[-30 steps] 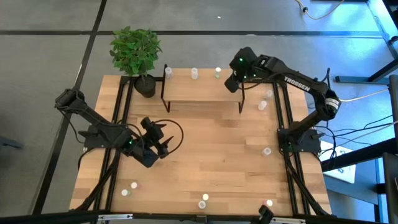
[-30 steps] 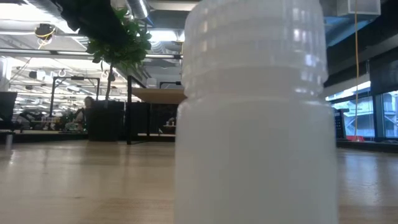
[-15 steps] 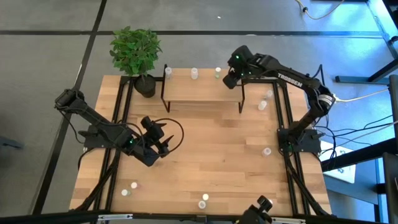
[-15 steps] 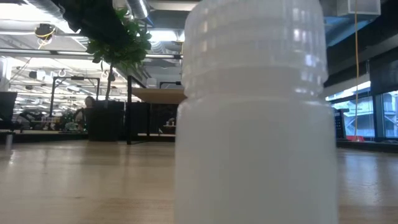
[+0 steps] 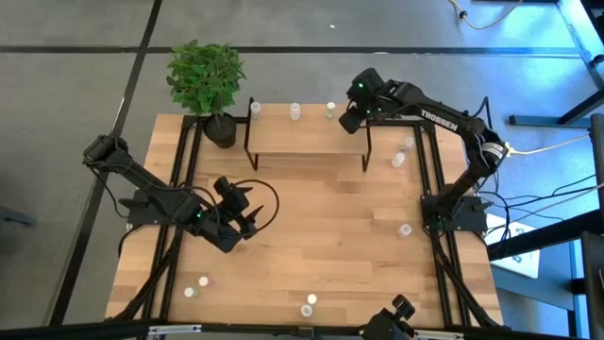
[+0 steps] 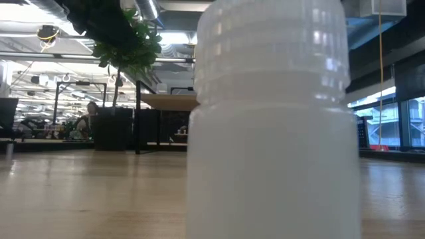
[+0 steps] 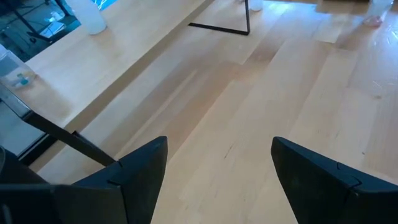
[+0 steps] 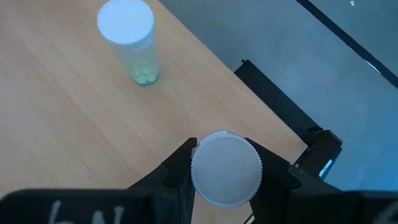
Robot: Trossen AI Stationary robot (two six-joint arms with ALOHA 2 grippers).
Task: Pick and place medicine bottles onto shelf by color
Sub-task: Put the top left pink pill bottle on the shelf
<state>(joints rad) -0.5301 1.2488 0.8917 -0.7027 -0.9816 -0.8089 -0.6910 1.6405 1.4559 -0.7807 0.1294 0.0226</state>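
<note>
Even, bright light is given from above; the near bottle (image 6: pixel 272 126) is blurred, and blue glare is seen at windows.

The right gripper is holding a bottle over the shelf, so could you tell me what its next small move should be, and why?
Probably lower straight down, then open. The right gripper grips a white-capped bottle above the shelf, beside a standing bottle, and bare board lies beneath it.

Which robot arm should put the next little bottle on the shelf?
The right one, probably. Its pincer is shut on a bottle right over the shelf, near another bottle standing there. The left pincer is open, holds nothing, and sits over bare table.
</note>
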